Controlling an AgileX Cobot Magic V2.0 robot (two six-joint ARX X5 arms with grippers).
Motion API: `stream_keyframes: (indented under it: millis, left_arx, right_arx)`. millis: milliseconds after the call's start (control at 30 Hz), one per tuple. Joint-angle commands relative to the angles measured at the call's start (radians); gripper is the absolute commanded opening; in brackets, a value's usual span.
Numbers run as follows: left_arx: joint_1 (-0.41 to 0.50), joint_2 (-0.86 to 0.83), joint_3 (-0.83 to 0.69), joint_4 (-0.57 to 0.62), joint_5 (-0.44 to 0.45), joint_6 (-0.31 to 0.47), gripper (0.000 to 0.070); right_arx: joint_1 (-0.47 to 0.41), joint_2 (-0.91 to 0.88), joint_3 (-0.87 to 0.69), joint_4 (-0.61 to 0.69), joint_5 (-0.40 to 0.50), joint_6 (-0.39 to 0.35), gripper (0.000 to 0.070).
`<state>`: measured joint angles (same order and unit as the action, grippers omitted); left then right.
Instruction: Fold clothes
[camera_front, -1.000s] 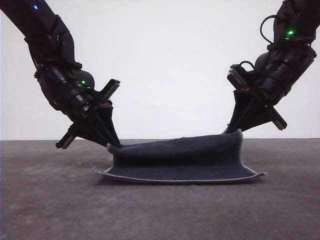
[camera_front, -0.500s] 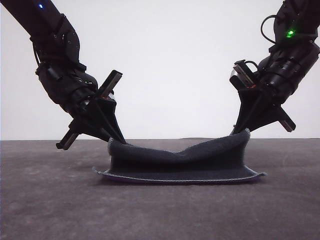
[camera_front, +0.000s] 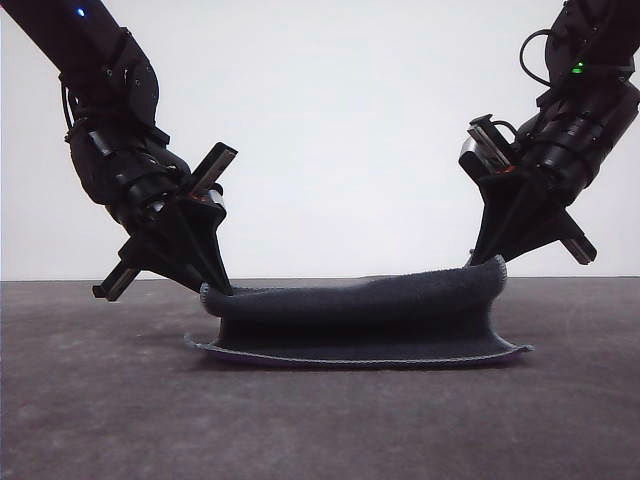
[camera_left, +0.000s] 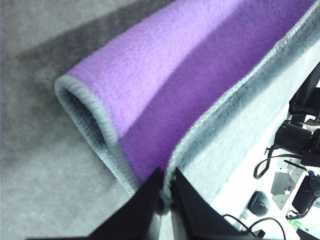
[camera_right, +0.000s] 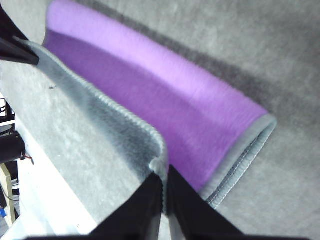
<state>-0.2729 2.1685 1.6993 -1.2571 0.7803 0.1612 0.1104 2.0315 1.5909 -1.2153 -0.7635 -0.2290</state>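
- Cloth (camera_front: 360, 318) lies mid-table, near edge flat on the grey surface (camera_front: 100, 400), far edge lifted and curling forward, purple outer face showing in the wrist views.
- Left gripper (camera_front: 212, 287) pinches one raised corner; right gripper (camera_front: 484, 262) pinches the other, jaws narrowed onto the stitched hem.
- Fleece looks light, limp and sagging between the holds, so corner grips on the hem seem soundest; thick pile should resist slipping.

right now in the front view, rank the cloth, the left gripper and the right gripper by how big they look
1. The cloth, the widest thing, spanning the gap between both arms.
2 and 3. The left gripper and right gripper look about alike in size; I would not rank one over the other. Each is pinched on a raised corner.
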Motion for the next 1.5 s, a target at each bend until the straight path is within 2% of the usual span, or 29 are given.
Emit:
stream_keyframes:
  millis: [0, 67, 100, 167, 233, 267, 333, 533, 733, 867, 967, 1033, 1200, 1300, 1467]
  left_arx:
    - [-0.003, 0.018, 0.028, -0.008, -0.003, 0.015, 0.0046]
    - [-0.003, 0.018, 0.028, -0.020, -0.003, 0.017, 0.0154]
    - [-0.003, 0.018, 0.028, -0.030, -0.003, 0.021, 0.0236]
    - [-0.003, 0.018, 0.028, -0.041, -0.003, 0.029, 0.0391]
    - [-0.003, 0.018, 0.028, -0.053, -0.002, 0.030, 0.0437]
    - [-0.003, 0.018, 0.028, -0.059, -0.002, 0.031, 0.0437]
    - [-0.003, 0.018, 0.028, -0.064, -0.002, 0.036, 0.0437]
    - [-0.002, 0.017, 0.028, -0.094, -0.002, 0.044, 0.0438]
    - [0.005, 0.009, 0.078, -0.158, -0.002, 0.085, 0.0437]
    - [0.015, -0.015, 0.148, -0.182, -0.003, 0.085, 0.0436]
    - [0.020, -0.055, 0.197, -0.183, -0.015, 0.080, 0.0435]
    - [0.021, -0.094, 0.223, -0.175, -0.068, 0.069, 0.0435]
    - [0.018, -0.247, 0.230, -0.132, -0.272, 0.004, 0.0434]
    - [0.015, -0.343, 0.229, -0.098, -0.335, -0.029, 0.0434]
    - [0.013, -0.475, 0.203, -0.079, -0.418, -0.060, 0.0434]
  right_arx:
    - [0.003, 0.006, 0.022, -0.011, -0.004, -0.017, 0.0006]
    - [0.003, 0.006, 0.022, -0.025, -0.004, -0.021, 0.0018]
    - [0.003, 0.006, 0.022, -0.029, -0.004, -0.022, 0.0045]
    - [0.003, 0.006, 0.022, -0.037, -0.004, -0.024, 0.0167]
    - [0.003, 0.006, 0.022, -0.048, -0.004, -0.029, 0.0310]
    - [0.003, 0.006, 0.022, -0.052, -0.005, -0.030, 0.0361]
    - [0.003, 0.006, 0.022, -0.058, -0.006, -0.032, 0.0418]
    - [-0.001, 0.006, 0.029, -0.071, -0.005, -0.049, 0.0478]
    - [-0.019, -0.018, 0.062, -0.088, 0.006, -0.048, 0.0484]
    - [-0.035, -0.097, 0.064, -0.092, 0.015, -0.048, 0.0484]
    - [-0.050, -0.188, 0.064, -0.090, 0.056, -0.040, 0.0484]
    - [-0.060, -0.259, 0.064, -0.084, 0.090, -0.025, 0.0484]
    - [-0.070, -0.471, 0.064, -0.078, 0.211, 0.012, 0.0484]
    - [-0.067, -0.598, 0.064, -0.077, 0.282, 0.037, 0.0483]
    - [-0.067, -0.766, 0.058, -0.083, 0.335, 0.063, 0.0484]
